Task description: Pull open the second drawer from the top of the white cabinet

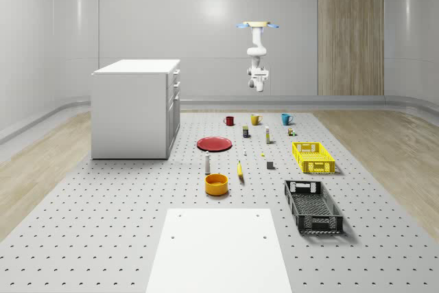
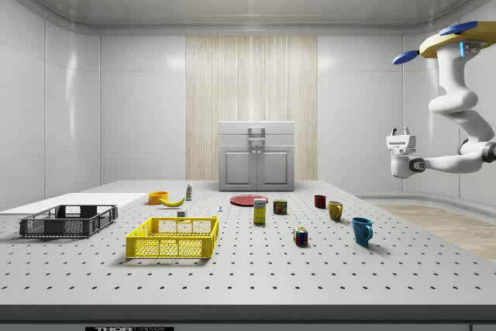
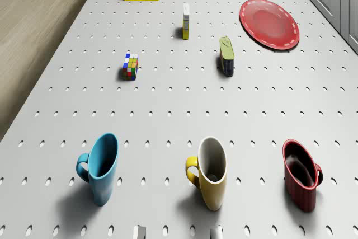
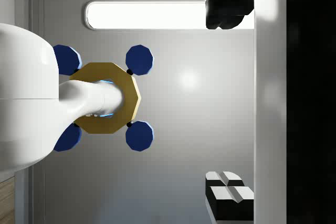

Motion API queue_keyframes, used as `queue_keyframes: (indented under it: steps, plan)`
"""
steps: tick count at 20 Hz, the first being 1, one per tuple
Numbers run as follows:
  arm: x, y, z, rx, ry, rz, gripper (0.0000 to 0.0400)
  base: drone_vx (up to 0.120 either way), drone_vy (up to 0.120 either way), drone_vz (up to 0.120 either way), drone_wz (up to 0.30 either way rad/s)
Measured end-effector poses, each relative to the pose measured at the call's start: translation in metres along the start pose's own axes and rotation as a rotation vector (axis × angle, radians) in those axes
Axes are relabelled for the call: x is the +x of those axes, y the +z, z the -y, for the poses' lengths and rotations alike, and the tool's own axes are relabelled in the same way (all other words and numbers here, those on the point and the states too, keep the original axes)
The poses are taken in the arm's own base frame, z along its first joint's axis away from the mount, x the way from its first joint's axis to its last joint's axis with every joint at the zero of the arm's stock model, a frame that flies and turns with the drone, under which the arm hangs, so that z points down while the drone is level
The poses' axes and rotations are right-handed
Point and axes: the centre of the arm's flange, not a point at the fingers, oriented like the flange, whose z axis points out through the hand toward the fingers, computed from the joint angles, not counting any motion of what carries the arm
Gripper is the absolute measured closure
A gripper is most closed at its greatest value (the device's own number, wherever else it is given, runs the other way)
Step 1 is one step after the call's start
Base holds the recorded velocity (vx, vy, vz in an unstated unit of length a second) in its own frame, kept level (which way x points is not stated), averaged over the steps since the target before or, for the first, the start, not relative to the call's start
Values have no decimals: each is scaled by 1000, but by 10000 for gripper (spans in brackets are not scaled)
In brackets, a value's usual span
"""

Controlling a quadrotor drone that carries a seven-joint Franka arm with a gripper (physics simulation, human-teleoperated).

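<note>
Whole-scene view. Drone [image 1: 258, 25] hovering high over the far edge of the perforated surface [image 1: 103, 231], above the row of mugs; arm hanging below it, jaws [image 1: 258, 87] in the air, touching nothing. White cabinet [image 1: 136, 108] standing at the far left of the surface, well apart from the jaws; drawers stacked on its right face, all shut flush, the second from the top [image 1: 176, 89] included. Red plate [image 1: 215, 144] near the cabinet; orange bowl [image 1: 216, 184], yellow crate [image 1: 313, 156] and black crate [image 1: 313, 206] nearer.

Side view. Drone [image 2: 457, 39] at the side view's upper right, arm bent below it, jaws [image 2: 399, 136] pointing upward, holding nothing. Cabinet [image 2: 256, 156] far behind, drawer fronts facing the viewer.

Drone view. Blue mug [image 3: 101, 167], yellow mug [image 3: 210, 172] and red mug [image 3: 302, 181] in a row; puzzle cube [image 3: 130, 66] beyond. Labels on the small box and can too small to read.

Wrist view. Two finger pads [image 4: 228, 192] set wide apart, nothing between them; drone's underside [image 4: 107, 98] in sight.
</note>
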Motion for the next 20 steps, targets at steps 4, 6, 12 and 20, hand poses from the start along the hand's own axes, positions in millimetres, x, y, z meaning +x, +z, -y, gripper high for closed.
queue_keyframes:
  steps: [4, 6, 12, 20]
  plan:
    - [-2, -30, -3, 2, 0, -2, 71, 0, 0, 0, 0]
    - [-2, -43, -3, 3, 0, -3, 83, 80, -120, 0, 0]
    - [-1, -75, -1, 7, 0, -7, 96, 120, -120, 0, 0]
    - [54, -52, -54, 629, 1, 623, 93, 120, -120, 0, 0]
